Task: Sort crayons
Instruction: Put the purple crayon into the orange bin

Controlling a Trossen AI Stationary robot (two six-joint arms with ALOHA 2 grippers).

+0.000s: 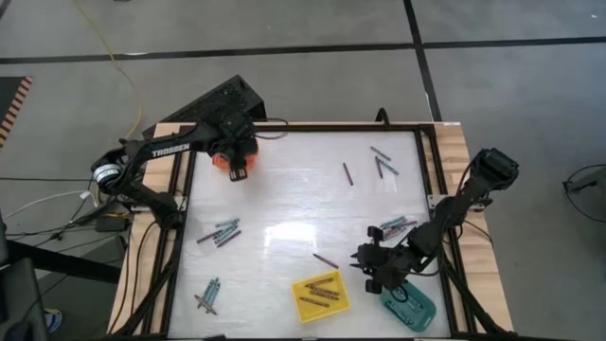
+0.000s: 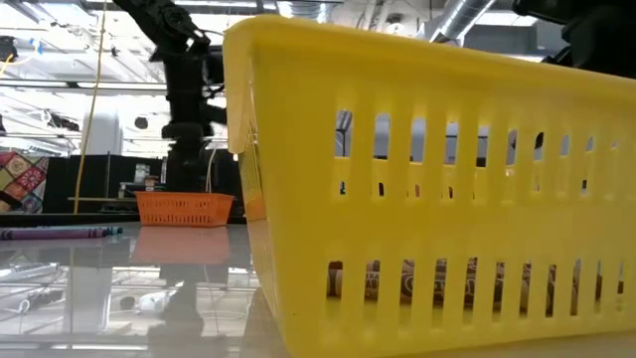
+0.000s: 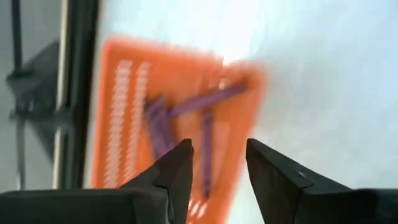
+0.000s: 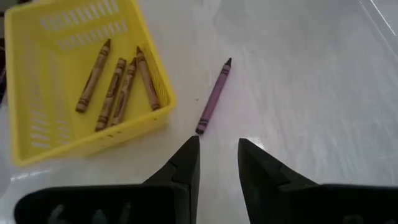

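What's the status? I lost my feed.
Left claw open above orange tray, purple crayons inside. Right claw open, empty, near loose purple crayon beside yellow tray. Nothing blocking.

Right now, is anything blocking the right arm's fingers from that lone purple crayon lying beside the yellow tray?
Nothing visible. The right gripper has open fingers with bare white tabletop between them and the purple crayon. The yellow slotted plastic tray sits off to one side.

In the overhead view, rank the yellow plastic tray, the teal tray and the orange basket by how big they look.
1. Yellow slotted plastic tray, fully visible, looks largest.
2. Teal tray, partly under the right gripper.
3. Orange basket, mostly hidden under the left gripper.
The last two are covered, so their order is unsure.
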